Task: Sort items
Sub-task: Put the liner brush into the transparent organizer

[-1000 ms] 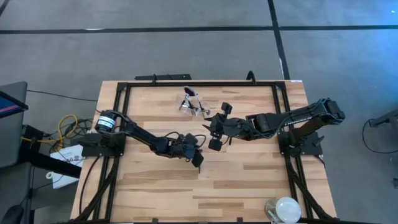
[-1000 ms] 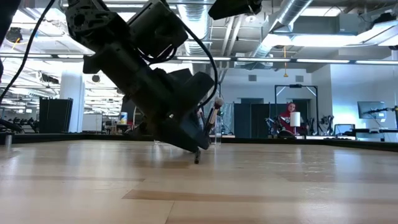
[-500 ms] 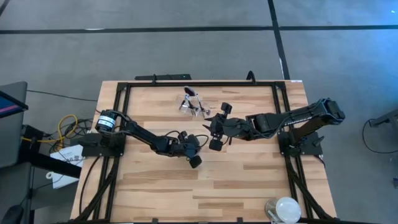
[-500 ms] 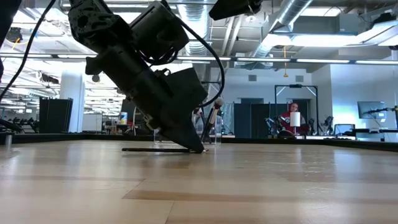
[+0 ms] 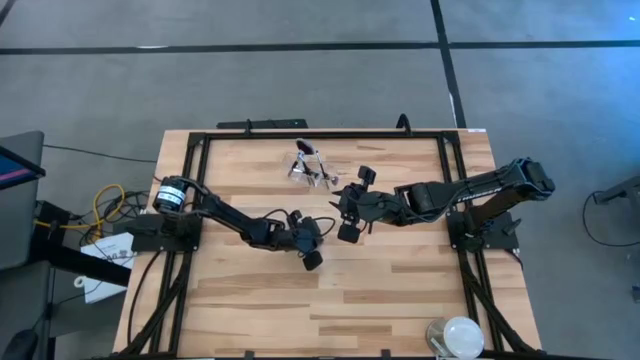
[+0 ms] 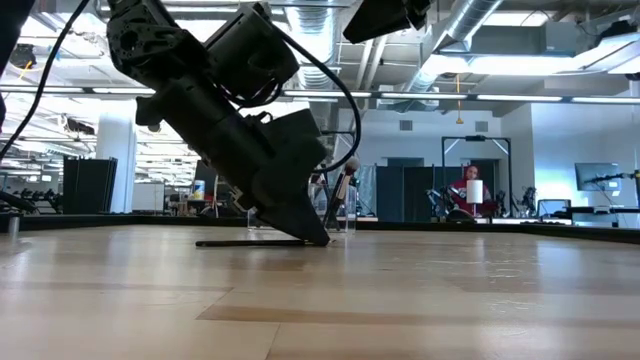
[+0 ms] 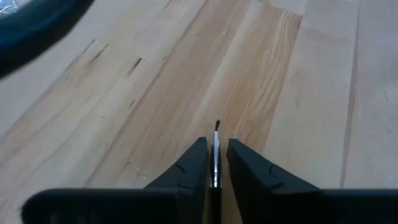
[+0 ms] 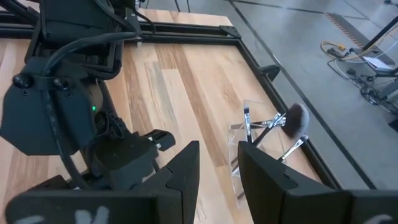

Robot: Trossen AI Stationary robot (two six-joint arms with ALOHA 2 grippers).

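The wooden table [image 5: 400, 300] is bearing both arms. The left gripper [image 7: 216, 163] is pressing down near mid-table, fingers closing around a slim makeup brush [image 7: 216, 152]. The right gripper [image 8: 217, 163] is hovering just beyond it, fingers apart. Other brushes [image 8: 277, 127] are standing in the clear holder [image 5: 308, 165] at the far edge.

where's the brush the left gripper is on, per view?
High view: hidden under the left gripper, table centre.
Low view: thin brush flat on the wood, running leftward from the gripper tip.
Left wrist view: silvery brush between the fingers, tip pointing ahead.
Right wrist view: not visible.
Shared landmark: the left gripper.
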